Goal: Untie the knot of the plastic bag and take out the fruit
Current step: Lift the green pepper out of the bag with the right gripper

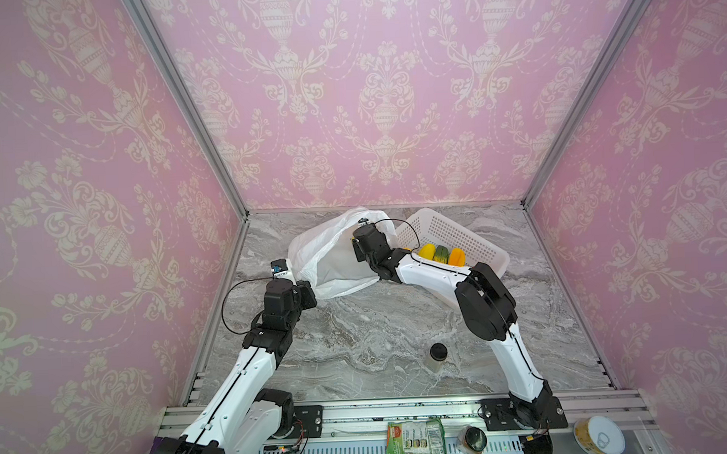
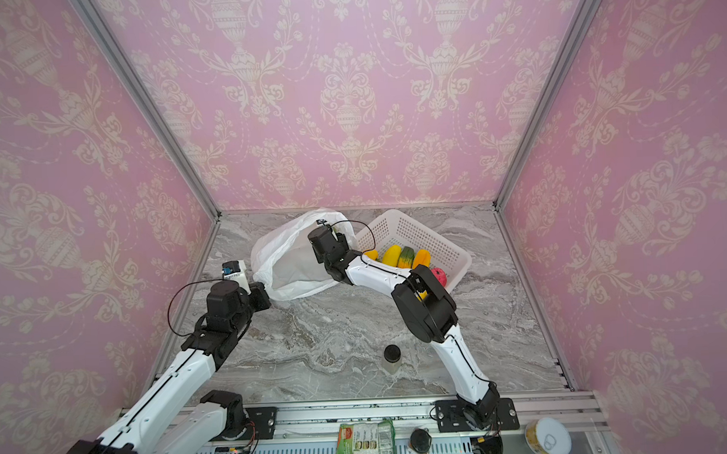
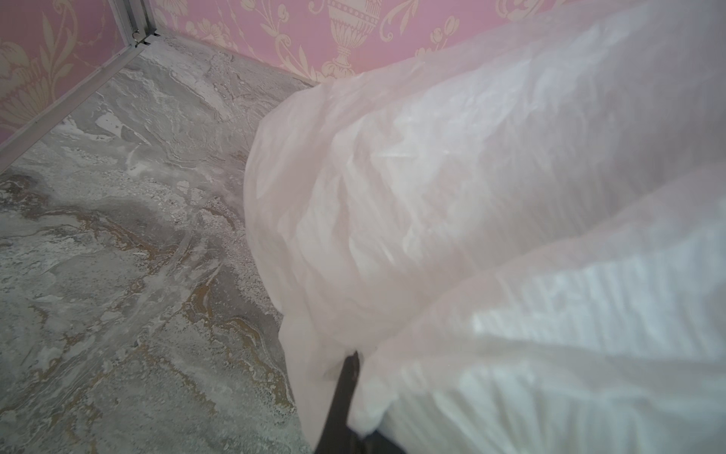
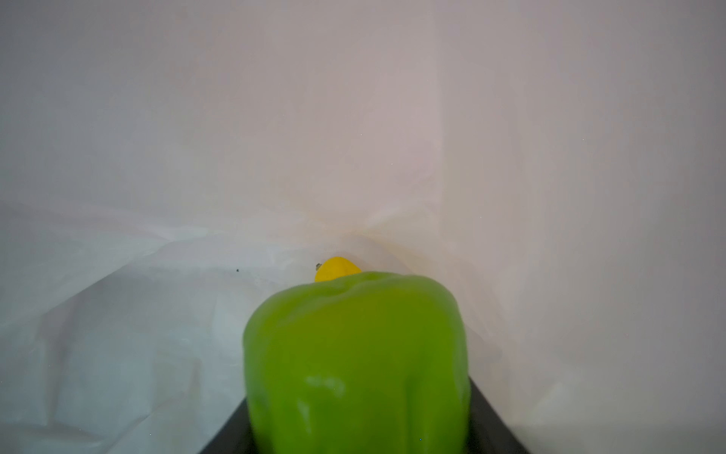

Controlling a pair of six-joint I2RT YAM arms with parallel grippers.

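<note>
Left hand (image 1: 312,295) is pinched fully closed on the near rim of the plastic bag (image 1: 333,254), well to the left of the black-lidded jar (image 1: 438,355) that stands alone on the grey marbled worktop (image 1: 378,331). The left wrist view shows one dark finger (image 3: 345,393) with crinkled white film folded over it. The bag lies on its side toward the back of the worktop, its mouth gaping toward the right arm. The right hand (image 4: 357,440) reaches in through that mouth; both top views show its body in the opening, not covered by film. Its wrist view shows the jaws about half apart and closed on a glossy green fruit (image 4: 357,353), dark fingers (image 4: 485,428) flanking it on either side. Deeper in the bag, behind the green one, a small yellow piece (image 4: 338,269) sits in a fold. Just beside the bag on its right stands a white perforated basket (image 1: 457,233) holding a yellow fruit (image 1: 427,250), a green-orange striped fruit (image 1: 441,253) and an orange fruit (image 1: 456,257) side by side; a pink-red fruit (image 2: 438,276) shows in a top view near its front corner.
</note>
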